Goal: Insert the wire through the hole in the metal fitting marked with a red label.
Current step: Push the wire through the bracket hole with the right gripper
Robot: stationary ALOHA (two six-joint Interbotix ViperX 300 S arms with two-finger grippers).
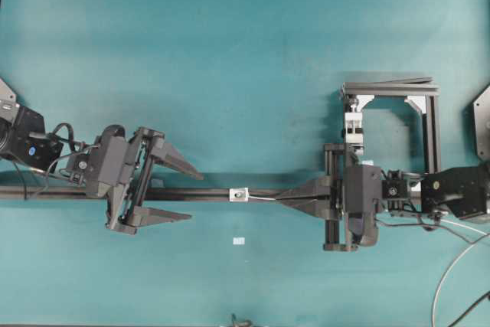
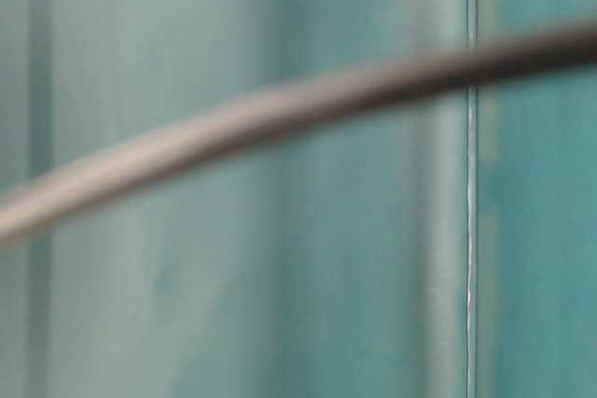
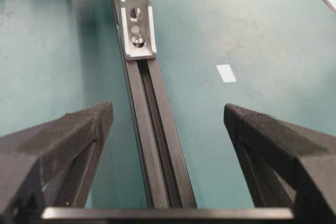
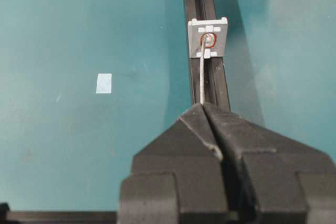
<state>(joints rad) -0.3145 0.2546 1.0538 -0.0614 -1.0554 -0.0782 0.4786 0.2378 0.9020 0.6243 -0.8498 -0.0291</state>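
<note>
My right tool [image 4: 203, 106] is clenched on the thin, stiff silver-grey wire [image 4: 202, 77], its two black fingers pressed together with the wire coming out between their tips. In the right wrist view the wire runs straight up the frame from the tips to the small silvery-white squarish metal fitting [image 4: 208, 38], and its far end sits at the red-ringed hole [image 4: 209, 39] in the fitting's face; whether the end is already inside the hole I cannot tell. The fitting sits on the long black slotted rail [image 4: 210, 85] that lies on the teal surface [image 4: 79, 145].

In the overhead view the right tool [image 1: 282, 197] is right of centre, pointing left along the rail [image 1: 199, 191], with the wire [image 1: 260, 198] bridging the short gap to the fitting [image 1: 240, 194] at mid-frame. My left tool [image 1: 194, 195] is at the left of the frame, released, its fingers spread on either side of the rail and well apart from the fitting. In the left wrist view the fitting [image 3: 137, 27] is in the upper middle, on the rail [image 3: 157, 150], beyond the spread fingers [image 3: 84, 129].

A small white rectangular patch [image 1: 239, 241] lies on the surface [image 1: 230, 51] below the fitting. A black frame with a white-silver clamp [image 1: 354, 124] stands in the upper right. The table-level view is blurred and shows only a dark curved band across teal.
</note>
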